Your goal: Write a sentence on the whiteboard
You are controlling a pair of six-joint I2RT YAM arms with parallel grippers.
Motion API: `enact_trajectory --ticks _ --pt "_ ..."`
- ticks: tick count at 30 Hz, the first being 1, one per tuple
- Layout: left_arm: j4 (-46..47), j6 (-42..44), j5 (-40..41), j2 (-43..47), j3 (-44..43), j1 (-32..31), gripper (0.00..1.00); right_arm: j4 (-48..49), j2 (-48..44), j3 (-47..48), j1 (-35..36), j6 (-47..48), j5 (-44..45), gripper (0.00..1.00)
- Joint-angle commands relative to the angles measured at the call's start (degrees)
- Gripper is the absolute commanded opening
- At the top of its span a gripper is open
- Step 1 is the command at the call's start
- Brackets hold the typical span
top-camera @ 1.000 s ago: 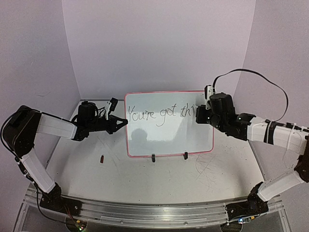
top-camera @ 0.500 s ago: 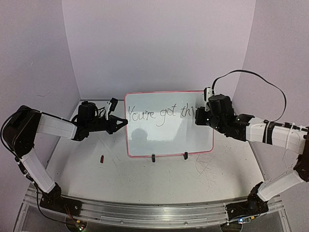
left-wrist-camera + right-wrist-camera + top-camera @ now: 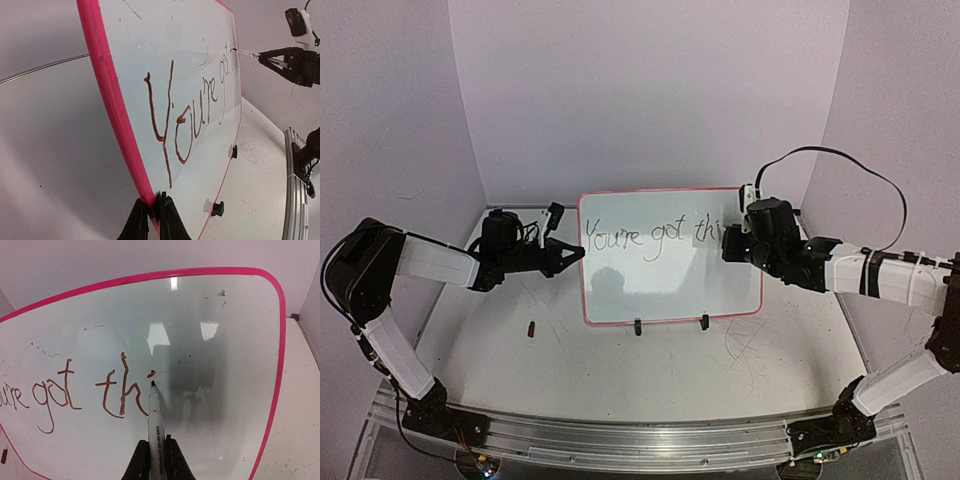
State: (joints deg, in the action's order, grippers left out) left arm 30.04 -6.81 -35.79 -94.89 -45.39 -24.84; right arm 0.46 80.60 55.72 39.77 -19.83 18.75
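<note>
Toward the left edge of the desk (image 3: 650, 385), the left arm reaches in sideways, and the left fingers (image 3: 139, 224) are pinched closed on the pink frame along the left side of the whiteboard (image 3: 670, 285), about halfway up. In front of that arm, a small dark object (image 3: 531, 328) lies alone on the scratched desk surface; what it is cannot be made out. The whiteboard stands upright at the middle of the desk, nearer the near edge than the far edge, propped on two small black clip feet (image 3: 638, 326) along its bottom rim. Across its upper part runs the sentence (image 3: 650, 238), unfinished, in thin handwritten letters reading "You're got thi". At the right side of the board, the right arm comes in from the right edge of the desk. The right fingers (image 3: 140, 464) are clamped tight around a marker (image 3: 156, 432), which points at the board with its tip touching the surface at the top of the letter "i".
</note>
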Motion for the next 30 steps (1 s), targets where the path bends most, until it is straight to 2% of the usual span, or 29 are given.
enact_trajectory --ticks 1,19,30 --pt "-3.2 5.4 3.0 -0.8 -1.0 -2.1 0.0 -0.5 0.4 1.1 -0.2 -1.1 1.3 0.0" --pt "-3.3 5.4 3.1 -0.5 -0.9 -2.2 0.0 -3.8 -0.9 -2.4 1.5 -4.5 0.4 0.0" --pt "-3.3 5.4 3.1 -0.6 -1.0 -2.2 0.0 -3.6 -2.9 -1.2 2.5 -5.0 0.7 0.0"
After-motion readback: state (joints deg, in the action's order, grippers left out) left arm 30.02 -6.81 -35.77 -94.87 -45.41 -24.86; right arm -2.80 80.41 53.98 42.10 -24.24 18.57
